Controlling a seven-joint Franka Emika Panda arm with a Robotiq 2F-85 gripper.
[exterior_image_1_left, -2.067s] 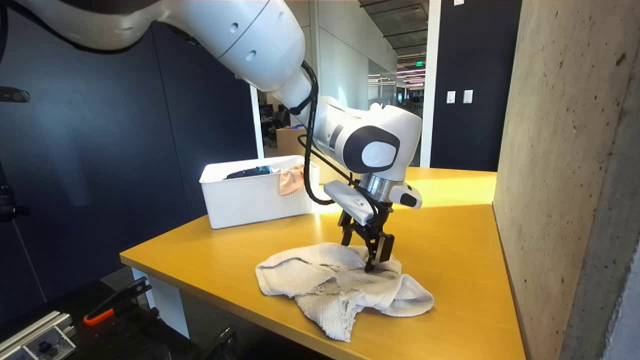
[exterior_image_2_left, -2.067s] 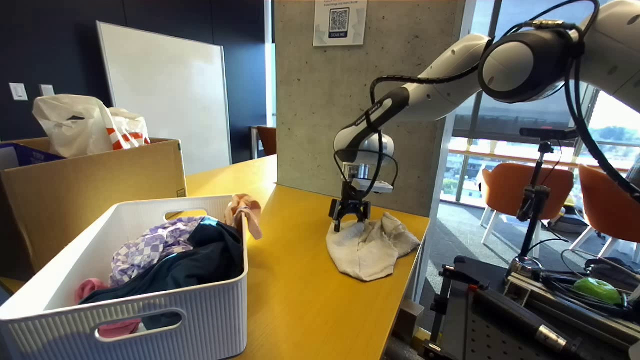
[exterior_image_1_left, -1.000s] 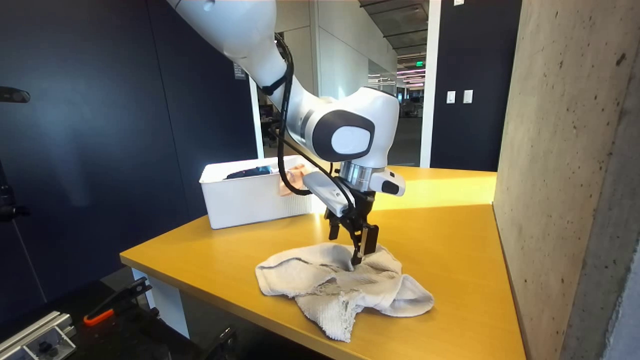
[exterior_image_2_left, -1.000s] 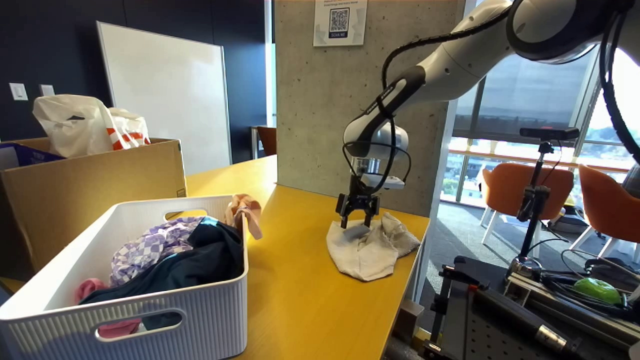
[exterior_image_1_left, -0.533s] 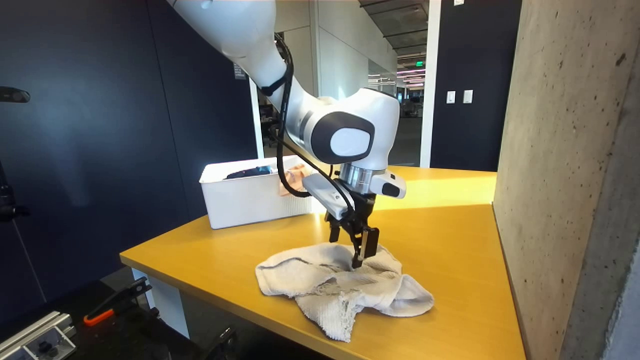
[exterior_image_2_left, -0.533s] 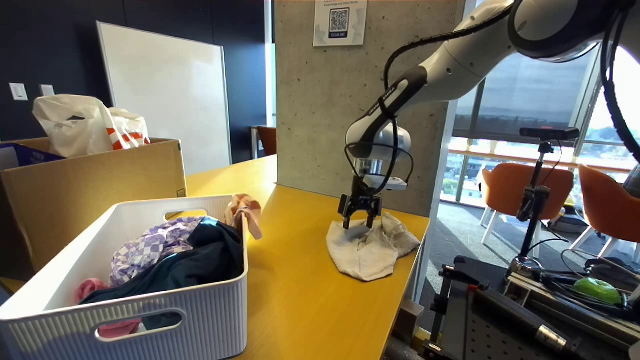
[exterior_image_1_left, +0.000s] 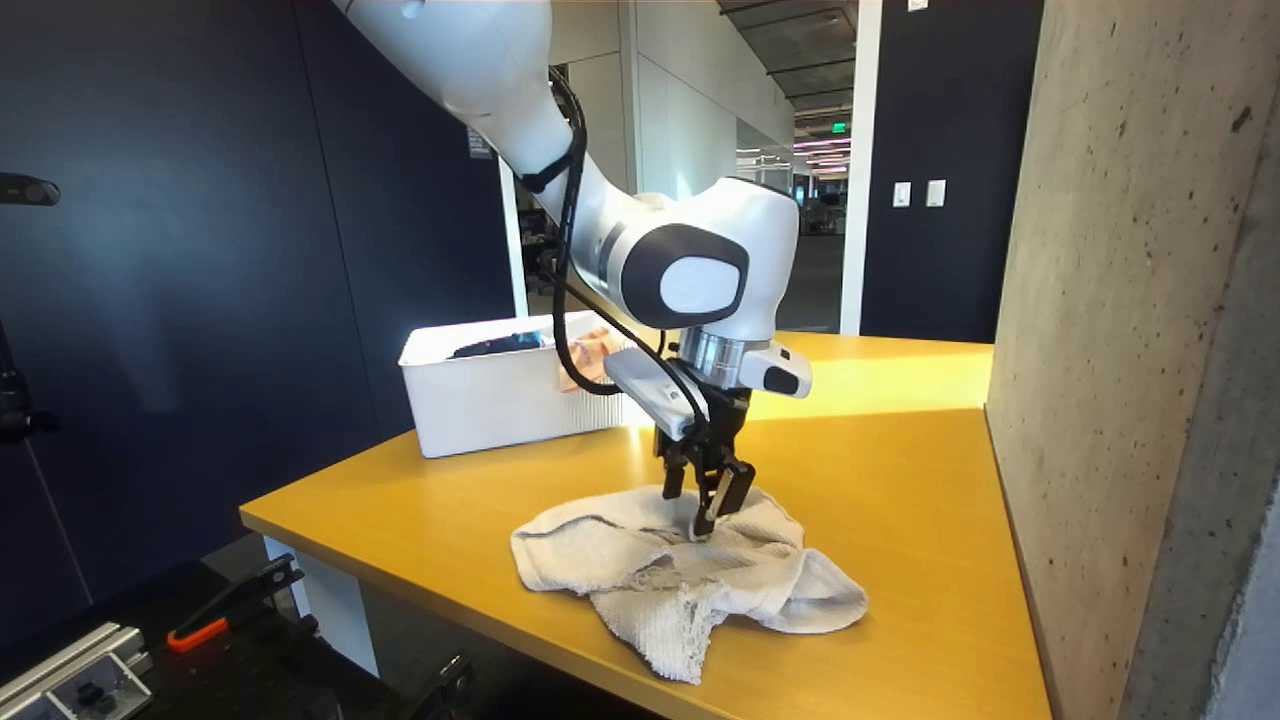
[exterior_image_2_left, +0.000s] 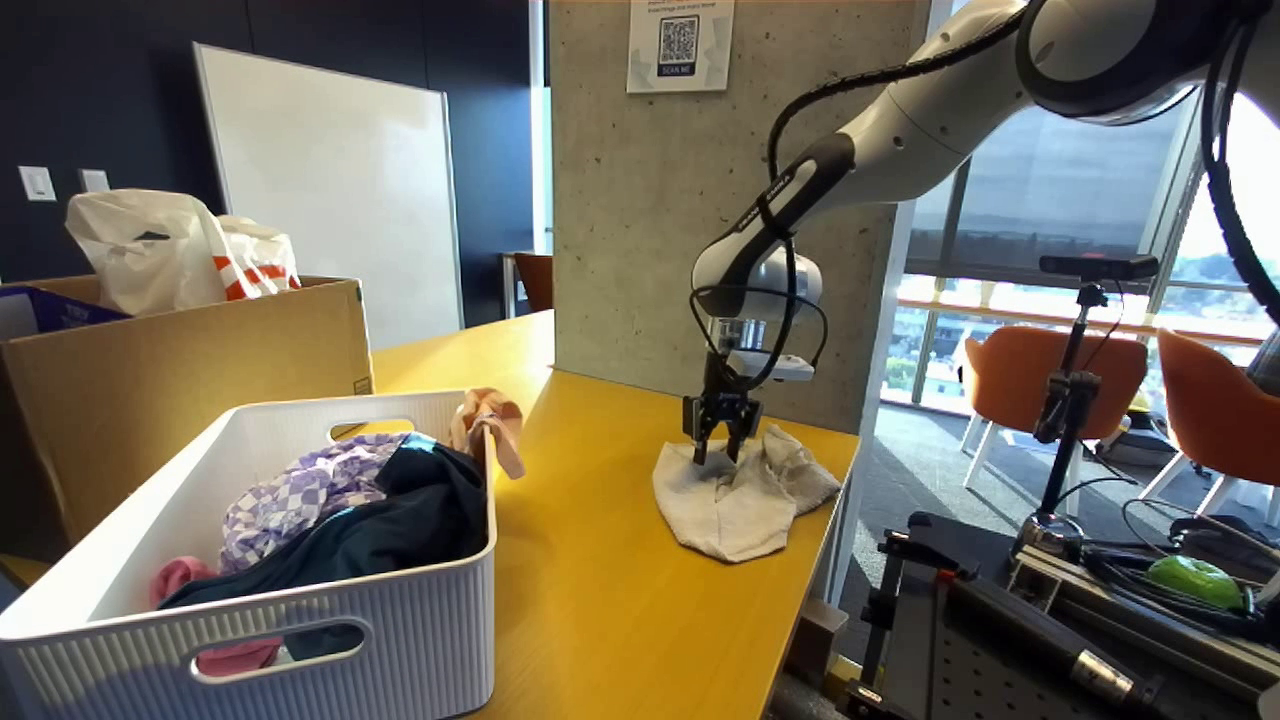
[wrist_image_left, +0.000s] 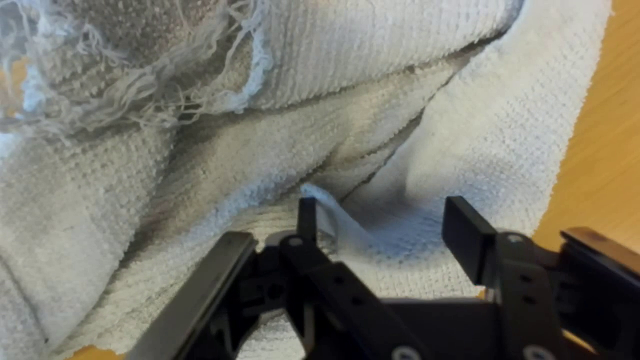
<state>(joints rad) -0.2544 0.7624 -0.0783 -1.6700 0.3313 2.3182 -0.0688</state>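
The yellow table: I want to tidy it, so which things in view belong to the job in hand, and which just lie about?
Job in hand: open gripper, frayed off-white towel below it.
Apparently just lying about: white ribbed basket of clothes, cardboard box, white plastic bags, orange chairs.

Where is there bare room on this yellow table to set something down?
Bare yellow table shows between the white ribbed bin and the off-white towel, and between the towel and the concrete pillar. It's crowded at the towel, under the open gripper, and where bin and cardboard box stand close together.
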